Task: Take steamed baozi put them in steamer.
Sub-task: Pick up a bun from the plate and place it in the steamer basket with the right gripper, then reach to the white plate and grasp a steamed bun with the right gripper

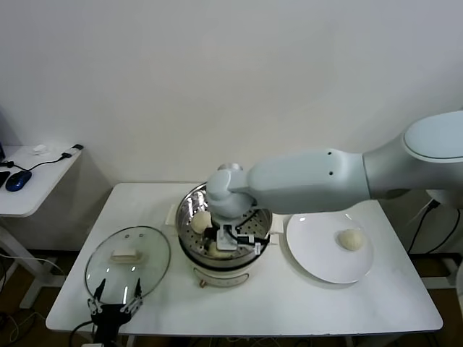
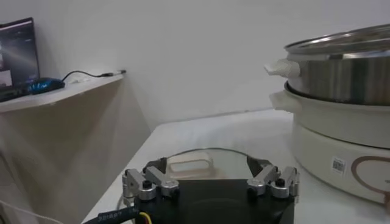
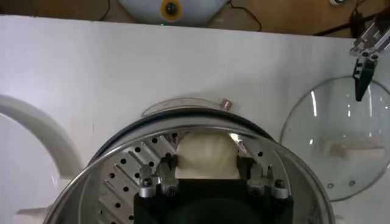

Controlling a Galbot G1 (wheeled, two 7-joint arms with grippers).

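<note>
right pincer [image 3: 207, 176] down inside the steamer [image 1: 189, 217], fingers straddling a baozi [image 3: 206, 156] on the perforated tray, whether gripped or released cannot be told; second baozi [image 1: 201, 220] also in steamer; one baozi [image 1: 351, 239] on white plate [image 1: 315, 253]; left pincer [image 1: 114, 298] released, parked at the table [image 1: 289, 303] edge beside glass lid [image 1: 145, 249]

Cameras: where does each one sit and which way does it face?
Head: high, looking down at the table; right arm over the steamer.
Left wrist: low by the table edge, facing the steamer's side; left hand open.
Right wrist: above the steamer, right hand around a baozi.
All show the glass lid.
</note>
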